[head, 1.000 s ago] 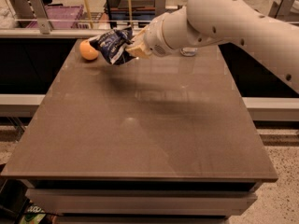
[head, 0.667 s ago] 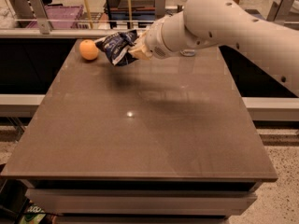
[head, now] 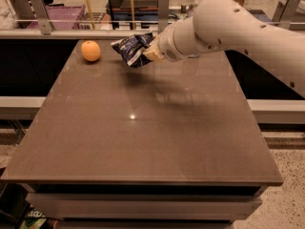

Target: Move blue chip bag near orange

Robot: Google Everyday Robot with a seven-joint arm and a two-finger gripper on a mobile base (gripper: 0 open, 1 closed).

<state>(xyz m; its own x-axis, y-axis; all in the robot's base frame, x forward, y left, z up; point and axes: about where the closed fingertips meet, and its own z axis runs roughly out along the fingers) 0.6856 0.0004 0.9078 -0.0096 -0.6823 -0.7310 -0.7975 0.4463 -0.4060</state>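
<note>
The blue chip bag (head: 132, 49) is crumpled, dark navy with white lettering, and hangs a little above the far part of the table. My gripper (head: 148, 54) is shut on the bag's right end, with the white arm reaching in from the right. The orange (head: 90, 50) is a small round fruit resting on the table at the far left, a short gap to the left of the bag. The gripper's fingers are partly hidden by the bag.
The brown table (head: 143, 128) stretches toward me with its front edge near. A metal rail (head: 95, 32) runs along the far edge, with a purple bin (head: 62, 14) and shelving behind it.
The arm and the bag have shifted to the right, away from the orange, so the gap between bag and orange has widened. The orange has stayed in place.
</note>
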